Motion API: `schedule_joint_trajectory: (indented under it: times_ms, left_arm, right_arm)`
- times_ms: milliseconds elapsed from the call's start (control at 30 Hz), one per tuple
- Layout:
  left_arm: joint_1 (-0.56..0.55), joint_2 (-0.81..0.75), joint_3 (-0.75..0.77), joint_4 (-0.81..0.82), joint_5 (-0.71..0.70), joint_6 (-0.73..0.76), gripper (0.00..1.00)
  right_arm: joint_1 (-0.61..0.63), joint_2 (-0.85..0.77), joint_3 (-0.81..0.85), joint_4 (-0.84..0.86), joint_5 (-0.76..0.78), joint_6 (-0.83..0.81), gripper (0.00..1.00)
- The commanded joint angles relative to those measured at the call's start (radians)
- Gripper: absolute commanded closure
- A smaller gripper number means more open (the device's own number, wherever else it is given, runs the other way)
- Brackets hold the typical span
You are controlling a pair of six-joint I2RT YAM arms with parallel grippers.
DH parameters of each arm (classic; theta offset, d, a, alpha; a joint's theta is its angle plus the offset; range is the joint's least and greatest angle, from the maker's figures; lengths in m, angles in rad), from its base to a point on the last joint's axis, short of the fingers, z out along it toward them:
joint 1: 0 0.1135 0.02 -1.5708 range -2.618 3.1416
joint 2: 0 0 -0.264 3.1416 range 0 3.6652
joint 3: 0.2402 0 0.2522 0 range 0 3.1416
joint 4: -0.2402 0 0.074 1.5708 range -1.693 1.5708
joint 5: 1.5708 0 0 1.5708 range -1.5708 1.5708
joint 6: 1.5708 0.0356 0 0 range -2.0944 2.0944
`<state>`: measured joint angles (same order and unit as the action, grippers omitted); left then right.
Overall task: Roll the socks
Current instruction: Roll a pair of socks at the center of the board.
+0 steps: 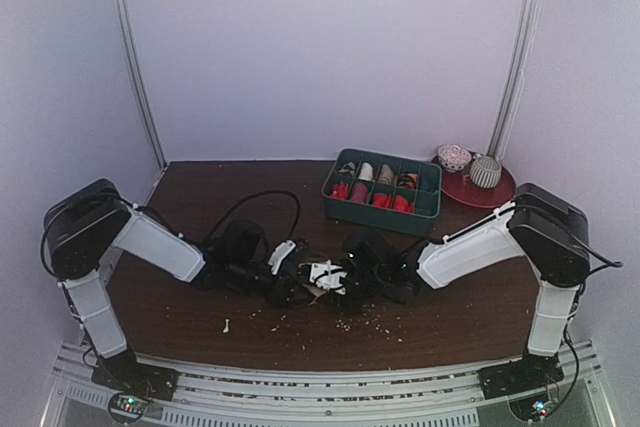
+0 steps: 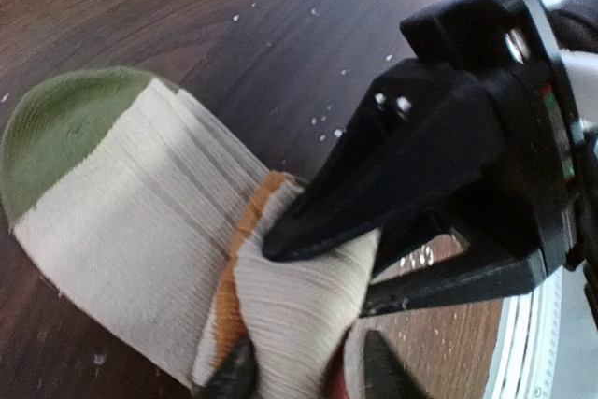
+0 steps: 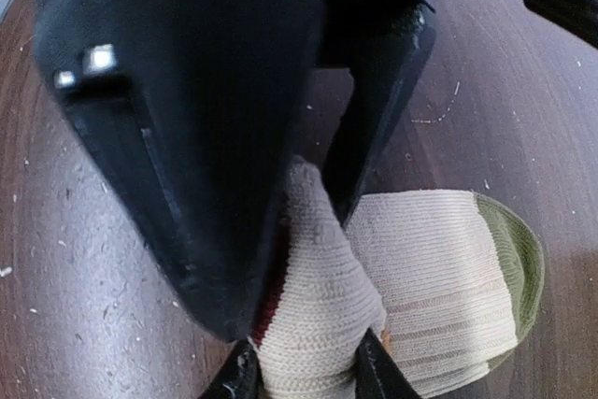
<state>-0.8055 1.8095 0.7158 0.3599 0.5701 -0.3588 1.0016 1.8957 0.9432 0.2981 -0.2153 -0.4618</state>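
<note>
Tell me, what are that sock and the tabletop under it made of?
The sock looks like soft knitted fabric, perhaps a cotton blend. It has fine ribbed rows, a matte cream body and a green toe, and it folds limply. The tabletop looks like dark wood or a wood-print laminate, with streaky grain and a faint sheen. I can't tell which of the two it is.

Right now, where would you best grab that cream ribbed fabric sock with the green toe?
Take the cream ribbed sock by its bunched folded end, from above: it stands up thick, while the green toe half lies flat. Left gripper and right gripper pinch there.
</note>
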Motion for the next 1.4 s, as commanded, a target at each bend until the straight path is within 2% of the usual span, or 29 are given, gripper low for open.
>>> schedule_joint_trajectory:
  times_ms: [0,100,200,267,400,533,700,833,1000,1167,1367]
  left_arm:
    - [-0.007,-0.090,-0.016,-0.323,-0.230,0.102,0.55]
    - [-0.008,-0.209,-0.020,-0.287,-0.317,0.159,0.32]
    - [-0.008,-0.340,-0.095,-0.182,-0.365,0.207,0.19]
    - [-0.014,-0.427,-0.174,-0.079,-0.373,0.232,0.13]
    - [-0.059,-0.540,-0.337,0.171,-0.382,0.295,0.08]
    - [-0.073,-0.475,-0.365,0.290,-0.369,0.329,0.07]
    - [-0.077,-0.388,-0.343,0.415,-0.329,0.380,0.06]
    - [-0.076,-0.300,-0.280,0.376,-0.292,0.417,0.12]
    - [-0.097,-0.267,-0.271,0.373,-0.175,0.378,0.23]
    - [-0.150,-0.280,-0.286,0.344,-0.158,0.371,0.25]
    - [-0.155,-0.216,-0.299,0.358,-0.141,0.329,0.35]
  right_arm:
    - [-0.033,0.100,0.041,-0.302,-0.160,0.137,0.73]
    - [-0.061,0.146,0.098,-0.416,-0.272,0.191,0.73]
    - [-0.088,0.209,0.178,-0.569,-0.375,0.225,0.73]
    - [-0.100,0.235,0.216,-0.645,-0.439,0.236,0.73]
    - [-0.140,0.297,0.263,-0.728,-0.577,0.285,0.72]
    - [-0.144,0.348,0.306,-0.817,-0.615,0.252,0.72]
    - [-0.145,0.391,0.344,-0.879,-0.585,0.250,0.72]
    - [-0.147,0.411,0.361,-0.876,-0.575,0.270,0.72]
    - [-0.147,0.433,0.387,-0.879,-0.568,0.275,0.72]
    - [-0.152,0.440,0.407,-0.891,-0.557,0.273,0.73]
    - [-0.156,0.444,0.410,-0.895,-0.548,0.276,0.73]
